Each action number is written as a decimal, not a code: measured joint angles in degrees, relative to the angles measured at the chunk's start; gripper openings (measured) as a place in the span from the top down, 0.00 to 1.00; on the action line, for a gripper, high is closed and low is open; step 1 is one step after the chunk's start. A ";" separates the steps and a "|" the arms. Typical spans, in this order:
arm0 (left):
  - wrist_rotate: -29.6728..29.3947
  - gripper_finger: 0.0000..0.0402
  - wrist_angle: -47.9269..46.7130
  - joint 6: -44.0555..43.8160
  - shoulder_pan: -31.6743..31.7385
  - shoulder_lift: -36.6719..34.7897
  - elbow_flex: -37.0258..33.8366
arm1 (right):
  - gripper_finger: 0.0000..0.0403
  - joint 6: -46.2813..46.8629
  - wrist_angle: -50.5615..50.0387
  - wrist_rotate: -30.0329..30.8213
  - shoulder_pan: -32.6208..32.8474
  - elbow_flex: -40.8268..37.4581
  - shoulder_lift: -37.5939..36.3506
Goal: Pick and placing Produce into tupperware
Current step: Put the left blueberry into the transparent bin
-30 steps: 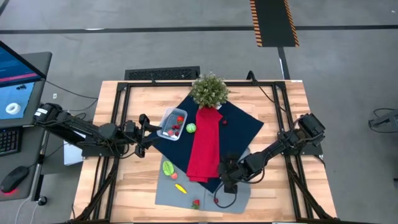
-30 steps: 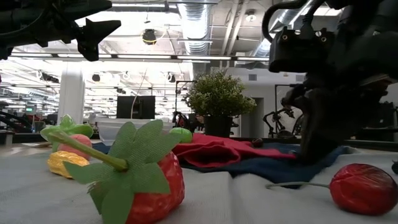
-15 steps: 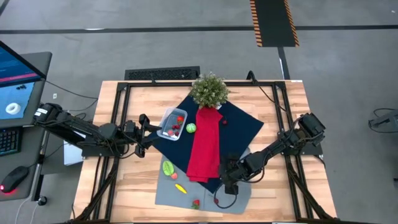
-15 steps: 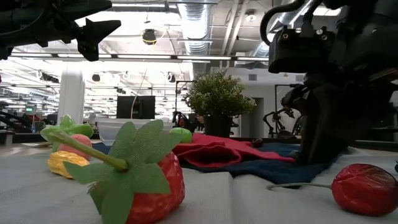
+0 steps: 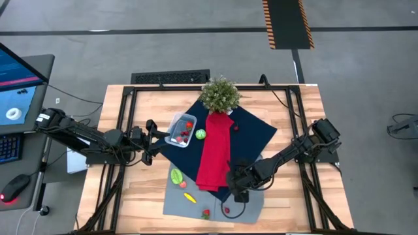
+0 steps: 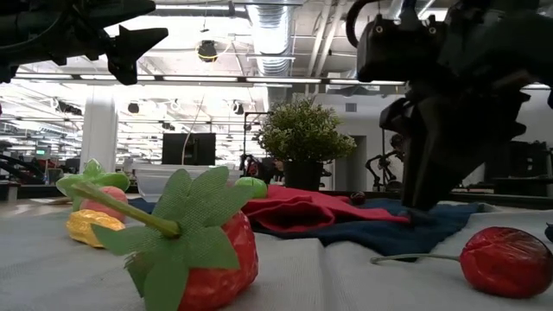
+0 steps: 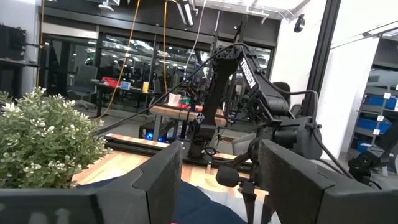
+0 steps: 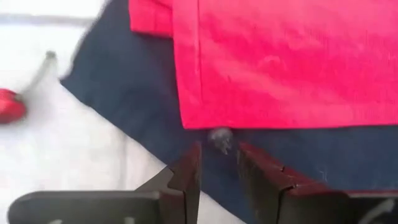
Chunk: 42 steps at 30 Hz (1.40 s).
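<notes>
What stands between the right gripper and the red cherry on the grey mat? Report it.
Nothing visible. The right gripper is over the edge of the navy cloth, and the red cherry lies close by on the grey mat, with only bare cloth and mat between them.

right end effector (image 5: 234, 187) shifted toward red cloth (image 5: 215, 151)

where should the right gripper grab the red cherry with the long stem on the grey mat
Grip the cherry across its round red body, coming straight down from above. It lies flat on the grey mat, and its thin stem trails sideways, too slight to pinch. The right gripper sits just beyond it, over the blue cloth.
</notes>
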 joint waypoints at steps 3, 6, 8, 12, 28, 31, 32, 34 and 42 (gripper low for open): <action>0.01 0.49 0.00 -0.39 0.01 0.01 0.00 | 0.69 -0.30 -0.29 -0.02 -0.11 0.04 -0.02; 0.01 0.49 0.00 -0.39 0.02 0.00 0.00 | 0.69 -0.96 0.64 0.02 -0.13 0.03 -0.02; -0.01 0.49 0.00 -0.37 0.02 0.01 0.00 | 0.68 -0.99 0.88 0.02 -0.11 0.03 -0.02; 0.02 0.49 0.00 -0.37 0.02 -0.01 0.00 | 0.68 -1.59 2.70 -0.27 -0.25 0.10 0.76; 0.26 0.49 0.00 -0.39 0.00 0.01 -0.01 | 0.75 -2.40 1.88 -1.53 -1.25 0.10 1.36; 0.26 0.49 0.00 -0.39 0.02 0.01 -0.02 | 0.75 -2.42 1.88 -1.53 -1.31 0.10 1.36; 0.26 0.49 0.00 -0.39 0.01 0.01 -0.01 | 0.75 -2.40 1.88 -1.53 -1.31 0.10 1.36; 0.26 0.49 0.00 -0.41 0.01 -0.01 0.00 | 0.76 -2.40 1.88 -1.53 -1.49 0.10 1.36; 0.26 0.49 -0.02 -0.42 -0.01 0.01 0.00 | 0.76 -2.18 1.90 -2.10 -2.05 -0.03 1.36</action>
